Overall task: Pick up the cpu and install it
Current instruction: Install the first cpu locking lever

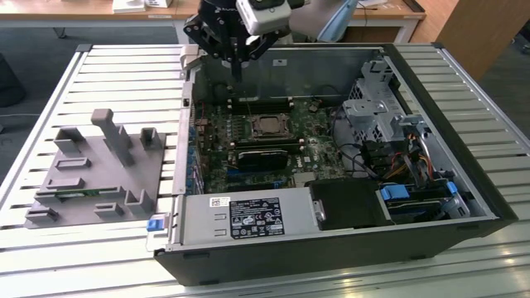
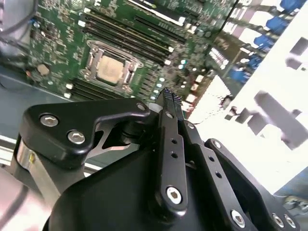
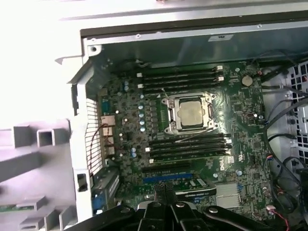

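Observation:
The cpu [image 3: 190, 112] lies flat in the motherboard socket [image 3: 168, 115] inside the open computer case, its pale metal top facing up. It also shows as the cpu [image 1: 267, 126] in the exterior view and the cpu [image 2: 109, 68] in the second wrist view. My gripper [image 1: 238, 76] hangs above the rear part of the case, to the left of the socket in the exterior view, well clear of the board. Its black fingers [image 2: 169, 103] are pressed together with nothing between them; the gripper [image 3: 163, 188] tip points down toward the board.
The case walls [image 1: 184, 124] ring the motherboard. A drive cage [image 1: 377, 112] and cables [image 1: 364, 162] fill the exterior view's right, and a power supply [image 1: 248, 217] lies at the front. A grey fixture [image 1: 91, 174] with a green memory stick [image 1: 73, 194] sits on the slatted table.

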Tool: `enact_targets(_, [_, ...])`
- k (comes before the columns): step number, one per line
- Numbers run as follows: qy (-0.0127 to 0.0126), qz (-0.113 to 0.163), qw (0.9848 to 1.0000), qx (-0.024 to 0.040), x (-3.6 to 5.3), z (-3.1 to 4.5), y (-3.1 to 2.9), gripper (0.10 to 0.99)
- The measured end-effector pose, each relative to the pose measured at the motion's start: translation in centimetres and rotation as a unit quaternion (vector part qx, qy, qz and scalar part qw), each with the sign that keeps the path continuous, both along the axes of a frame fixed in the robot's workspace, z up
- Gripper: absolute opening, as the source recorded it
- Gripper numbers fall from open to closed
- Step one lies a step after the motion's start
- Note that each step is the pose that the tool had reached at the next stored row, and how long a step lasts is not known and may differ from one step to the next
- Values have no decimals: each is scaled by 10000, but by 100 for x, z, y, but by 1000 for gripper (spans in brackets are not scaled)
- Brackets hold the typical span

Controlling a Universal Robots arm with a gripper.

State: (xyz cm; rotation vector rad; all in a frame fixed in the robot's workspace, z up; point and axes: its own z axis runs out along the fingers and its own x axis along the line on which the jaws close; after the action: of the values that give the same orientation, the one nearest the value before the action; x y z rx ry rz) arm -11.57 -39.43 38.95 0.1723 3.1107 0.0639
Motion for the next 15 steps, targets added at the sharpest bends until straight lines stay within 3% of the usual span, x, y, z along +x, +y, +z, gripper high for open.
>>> enact_targets(5, [-7,169,9999,9,-60,37,-45,122])
enact_targets(15, [-7,174,9998,9,-62,38,-47,122])
